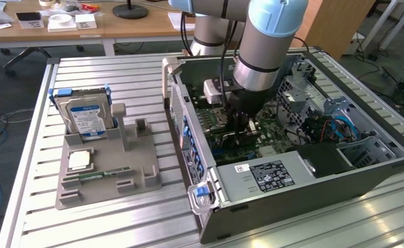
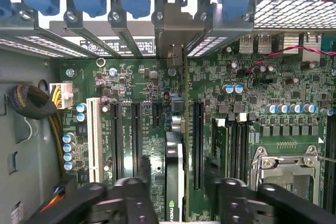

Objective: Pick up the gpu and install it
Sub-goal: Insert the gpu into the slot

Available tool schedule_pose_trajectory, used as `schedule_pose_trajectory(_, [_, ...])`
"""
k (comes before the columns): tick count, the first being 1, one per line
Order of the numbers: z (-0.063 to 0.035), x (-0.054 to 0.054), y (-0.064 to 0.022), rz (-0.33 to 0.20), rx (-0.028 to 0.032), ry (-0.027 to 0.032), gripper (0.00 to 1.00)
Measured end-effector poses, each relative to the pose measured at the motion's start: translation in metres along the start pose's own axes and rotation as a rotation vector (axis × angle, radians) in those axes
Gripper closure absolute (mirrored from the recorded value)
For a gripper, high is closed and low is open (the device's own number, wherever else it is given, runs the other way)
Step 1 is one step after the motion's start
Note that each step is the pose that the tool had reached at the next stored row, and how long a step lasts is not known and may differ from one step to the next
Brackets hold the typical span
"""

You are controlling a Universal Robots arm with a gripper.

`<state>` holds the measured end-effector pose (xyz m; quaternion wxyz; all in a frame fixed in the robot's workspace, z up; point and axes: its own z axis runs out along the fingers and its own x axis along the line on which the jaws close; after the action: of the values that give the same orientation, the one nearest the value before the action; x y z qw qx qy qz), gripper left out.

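Pincer [image 2: 176, 190] inside open computer case [image 1: 312, 191], fingers [image 2: 137, 192] spread either side of gpu [image 2: 175, 177] standing edge-on in motherboard [image 2: 142, 85] slot, not gripping

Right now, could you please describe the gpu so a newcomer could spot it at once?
Look inside the open computer case, at the green motherboard. The gpu stands on edge in a slot between the gripper fingers. Unlike the empty black slots beside it, it is a dark card with a logo.

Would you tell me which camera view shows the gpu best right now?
The wrist view: the gpu stands edge-on among the motherboard slots, between the gripper fingers. In the exterior view the arm hides that spot inside the computer case.
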<state>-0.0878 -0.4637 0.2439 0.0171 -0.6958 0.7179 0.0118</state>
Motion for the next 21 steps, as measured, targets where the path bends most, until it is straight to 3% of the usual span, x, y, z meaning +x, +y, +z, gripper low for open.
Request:
schedule_pose_trajectory(1, [0.0000,0.000,0.0000,0.000,0.0000,-0.0001,0.49])
schedule_pose_trajectory(2, [0.0000,0.000,0.0000,0.000,0.0000,0.0000,0.42])
schedule_pose_trajectory(8, [-0.0041,0.000,0.0000,0.000,0.0000,0.0001,0.42])
schedule_pose_trajectory(21, [-0.0490,-0.002,-0.0003,0.000,0.0000,0.0000,0.42])
